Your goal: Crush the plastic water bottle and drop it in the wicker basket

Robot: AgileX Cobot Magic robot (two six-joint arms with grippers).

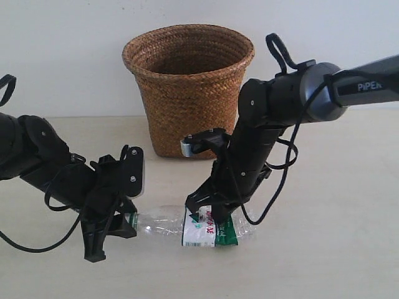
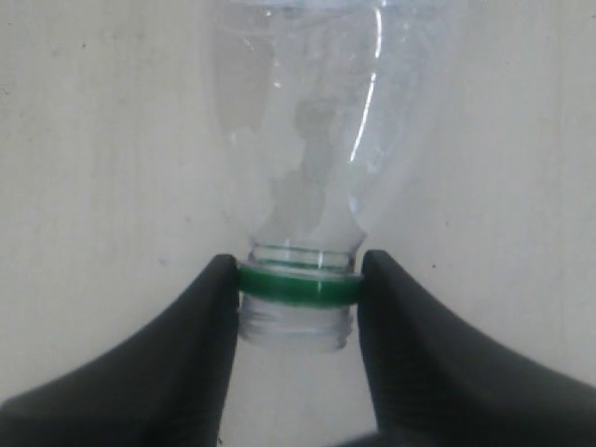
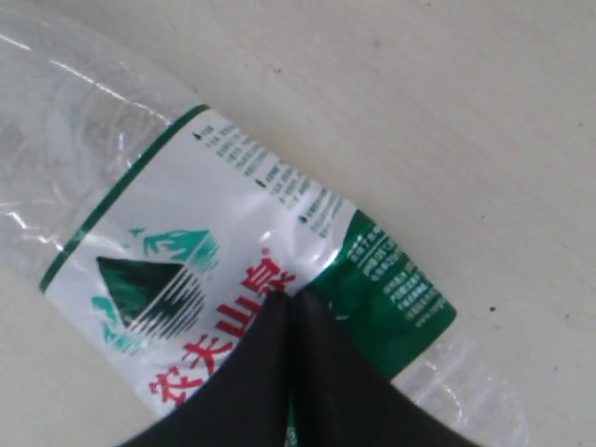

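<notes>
As our left gripper (image 2: 298, 291) clamps the neck of the plastic water bottle (image 1: 163, 225) in front of the basket, our right gripper (image 3: 291, 303), fingers together, presses its label (image 3: 200, 219).

A plain pale wall (image 1: 62, 56) fills the upper frame, meeting a matte cream tabletop (image 1: 336, 249) that spans the lower half under soft, even light

— What has the pincer (image 2: 298, 279) got?
— The clear plastic water bottle (image 2: 307, 140), mid-frame. Both black fingers (image 2: 196, 345) touch its green neck ring (image 2: 298, 287).
— And the threaded mouth (image 2: 296, 326)?
— Between the fingers, over the pale bench (image 2: 84, 140).
</notes>
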